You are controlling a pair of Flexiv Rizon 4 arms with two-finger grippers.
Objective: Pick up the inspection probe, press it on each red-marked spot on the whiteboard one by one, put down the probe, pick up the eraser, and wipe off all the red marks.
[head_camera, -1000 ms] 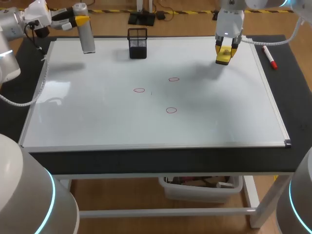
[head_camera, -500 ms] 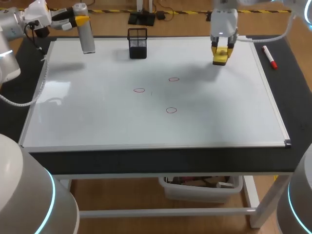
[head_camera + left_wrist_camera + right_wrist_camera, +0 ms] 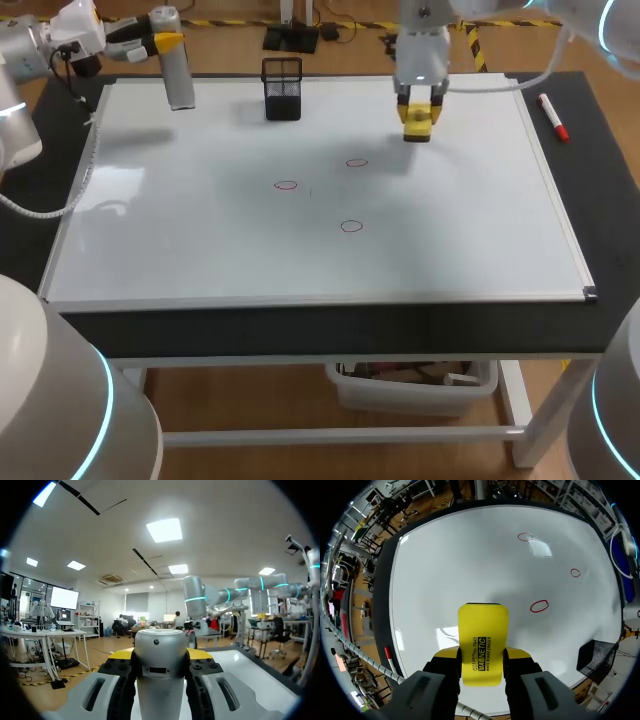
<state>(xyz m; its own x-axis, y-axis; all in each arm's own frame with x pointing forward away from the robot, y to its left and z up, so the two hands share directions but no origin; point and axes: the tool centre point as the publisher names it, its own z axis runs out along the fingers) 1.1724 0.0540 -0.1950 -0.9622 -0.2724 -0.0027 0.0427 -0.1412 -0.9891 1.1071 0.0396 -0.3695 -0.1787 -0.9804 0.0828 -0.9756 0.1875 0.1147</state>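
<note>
Three red circles point(image 3: 357, 162), point(image 3: 286, 185), point(image 3: 351, 226) are drawn near the middle of the whiteboard point(image 3: 200, 250). At the board's far left corner my left gripper point(image 3: 168, 44) is shut on the silver cylindrical probe point(image 3: 179, 78), which hangs upright above the board; the probe point(image 3: 160, 665) fills the gap between the fingers in the left wrist view. My right gripper point(image 3: 418, 98) is shut on the yellow eraser point(image 3: 417, 118) above the far right part of the board. Ahead of the eraser point(image 3: 482, 635) lie the red circles point(image 3: 539, 606), point(image 3: 575, 572), point(image 3: 525, 536).
A black mesh pen holder point(image 3: 282, 88) stands at the board's far edge, between the two grippers, and shows beside the right gripper point(image 3: 595, 660). A red-capped marker point(image 3: 553, 116) lies on the black mat right of the board.
My right arm has carried the eraser leftward along the far part of the board, nearer to the red circles. The left arm and probe have stayed put.
</note>
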